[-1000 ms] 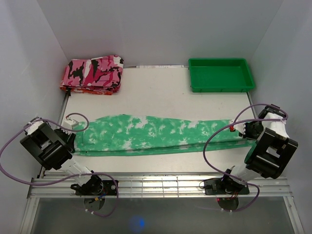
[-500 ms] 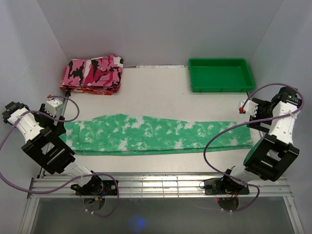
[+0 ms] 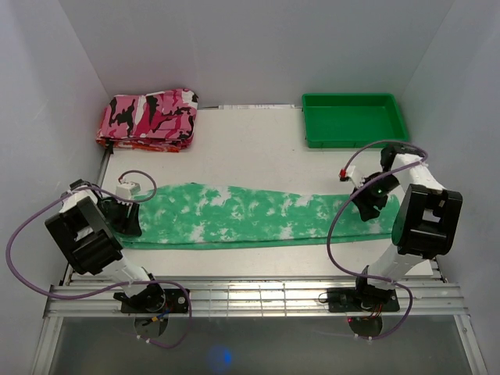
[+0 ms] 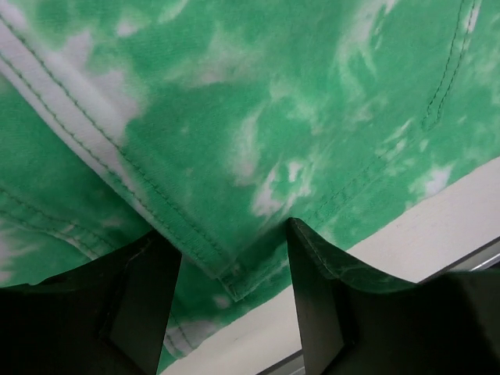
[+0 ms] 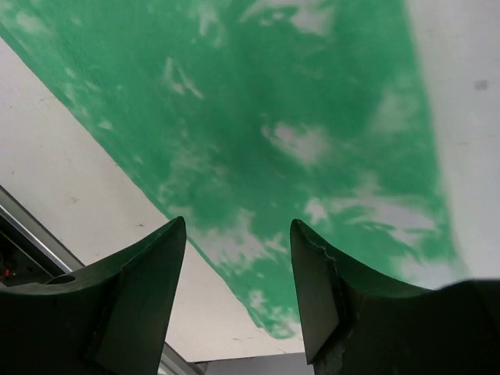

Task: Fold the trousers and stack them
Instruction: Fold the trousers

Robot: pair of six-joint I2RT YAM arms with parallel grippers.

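Note:
The trousers (image 3: 250, 215), bright green with white blotches, lie flat in a long band across the table, legs together. My left gripper (image 3: 133, 221) hangs low over their left end. In the left wrist view it (image 4: 230, 234) stands open, and a stitched hem corner of the trousers (image 4: 273, 94) shows below the gap between its fingers. My right gripper (image 3: 366, 201) hovers over the right end. In the right wrist view it (image 5: 238, 226) is open above the trousers (image 5: 273, 117), whose edge and end run just under the fingers. Neither gripper holds cloth.
A folded pink, black and white camouflage cloth (image 3: 148, 119) sits at the back left. A green plastic tray (image 3: 354, 121) stands at the back right. White walls close in both sides, and a metal rail (image 3: 258, 297) runs along the near edge of the table (image 3: 258, 156).
Both grippers let go of the trousers' ends, swung out to the sides, then came back inward over the ends with jaws open. The trousers' left end now lies straighter.

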